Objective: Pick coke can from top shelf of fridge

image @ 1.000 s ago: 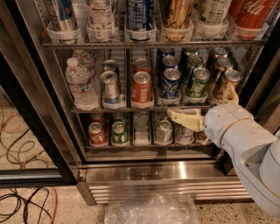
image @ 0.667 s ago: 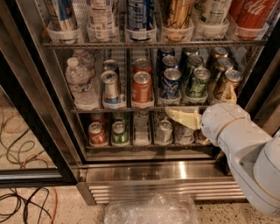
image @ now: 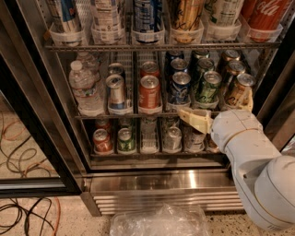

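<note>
The coke can (image: 266,13) stands at the far right of the top shelf (image: 152,46), at 1 o'clock in the view, seated in a clear front holder (image: 261,33) of the fridge (image: 161,182). At its 9 o'clock, just beside it, is a pale can (image: 224,10). The gripper (image: 214,103) is well below, at 3 o'clock, level with the middle rack's small cans (image: 208,85), its fingers (image: 196,120) spread apart and holding nothing. It should probably rise toward 1 o'clock, square up to the can, and grip above the holder's rim.
</note>
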Controlling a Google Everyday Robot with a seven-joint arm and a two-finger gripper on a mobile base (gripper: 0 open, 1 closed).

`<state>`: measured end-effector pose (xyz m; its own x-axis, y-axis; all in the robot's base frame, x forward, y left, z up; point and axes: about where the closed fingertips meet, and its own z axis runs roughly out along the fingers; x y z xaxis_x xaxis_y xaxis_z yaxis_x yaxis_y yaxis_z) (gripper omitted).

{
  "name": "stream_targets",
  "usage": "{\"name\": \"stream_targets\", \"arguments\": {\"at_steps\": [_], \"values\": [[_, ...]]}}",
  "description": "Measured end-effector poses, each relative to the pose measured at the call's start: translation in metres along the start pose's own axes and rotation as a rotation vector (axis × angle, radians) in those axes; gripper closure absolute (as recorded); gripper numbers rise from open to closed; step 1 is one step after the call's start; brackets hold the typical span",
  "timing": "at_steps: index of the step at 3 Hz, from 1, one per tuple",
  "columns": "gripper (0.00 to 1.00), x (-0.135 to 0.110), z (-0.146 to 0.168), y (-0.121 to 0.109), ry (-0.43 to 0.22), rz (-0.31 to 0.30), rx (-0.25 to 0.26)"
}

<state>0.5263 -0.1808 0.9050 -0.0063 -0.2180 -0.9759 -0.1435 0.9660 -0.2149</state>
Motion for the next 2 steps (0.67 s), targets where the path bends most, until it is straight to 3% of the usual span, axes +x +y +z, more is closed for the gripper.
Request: {"name": "stream_targets", "arguments": {"at_steps": [1, 2], "values": [[0.00, -0.0001, 0.0000, 0.0000, 0.000, 0.000, 0.000], [0.00, -0.0022, 0.0041, -0.0001, -0.031, 0.037, 0.036]]}}
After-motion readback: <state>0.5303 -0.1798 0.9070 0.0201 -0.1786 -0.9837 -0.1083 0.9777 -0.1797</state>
